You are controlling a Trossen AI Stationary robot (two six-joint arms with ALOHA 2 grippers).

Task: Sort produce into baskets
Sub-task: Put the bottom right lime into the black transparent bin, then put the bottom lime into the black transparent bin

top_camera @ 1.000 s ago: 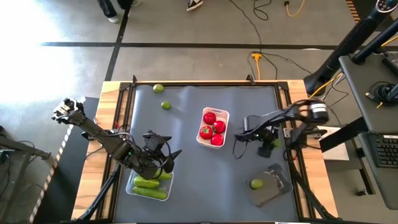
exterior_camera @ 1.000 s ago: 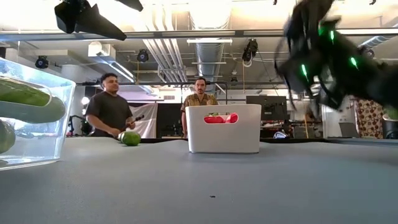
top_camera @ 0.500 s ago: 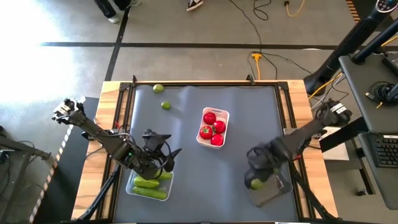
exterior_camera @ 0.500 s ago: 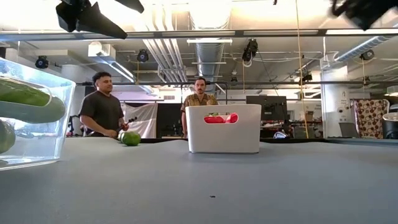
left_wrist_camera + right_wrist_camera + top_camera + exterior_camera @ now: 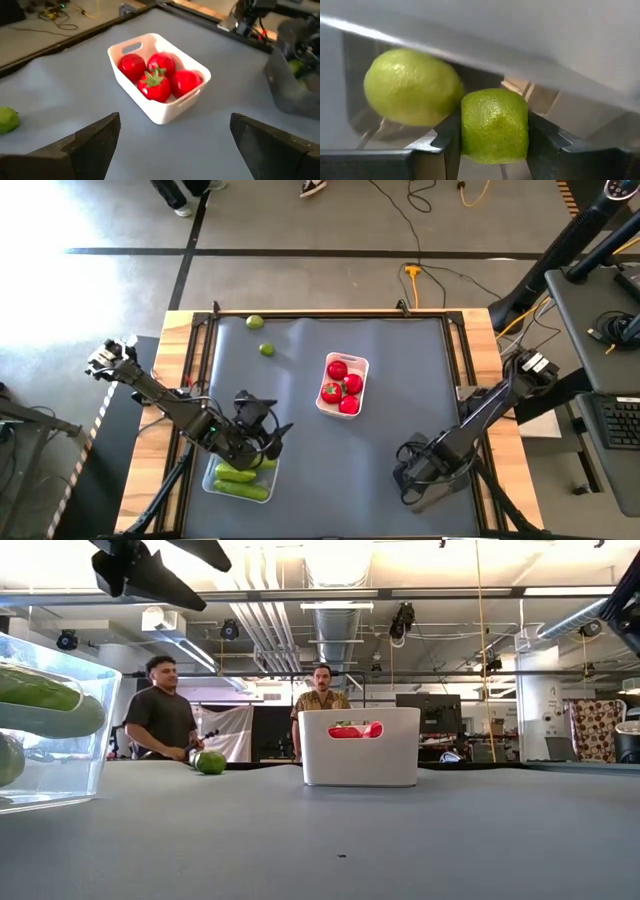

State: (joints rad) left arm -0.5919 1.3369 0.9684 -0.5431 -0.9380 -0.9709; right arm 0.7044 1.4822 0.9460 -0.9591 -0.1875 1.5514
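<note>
Since the earlier frames, the right gripper (image 5: 413, 476) has been swung from beside the white tray (image 5: 343, 384) down over the dark tray (image 5: 432, 492) at the table's near right corner. A lime (image 5: 494, 125) is clamped between its fingers (image 5: 447, 135), touching a second lime (image 5: 412, 93) that lies inside the dark tray. The left gripper (image 5: 262, 434) is held wide open and empty above the clear tray (image 5: 240, 477), in which cucumbers (image 5: 238, 480) are lying. Four tomatoes (image 5: 159, 80) are held in the white tray at the table's middle. Two more limes (image 5: 260, 336) are left on the grey table (image 5: 300, 480) near its far left corner. Two people (image 5: 160, 720) are seen in the room beyond.
</note>
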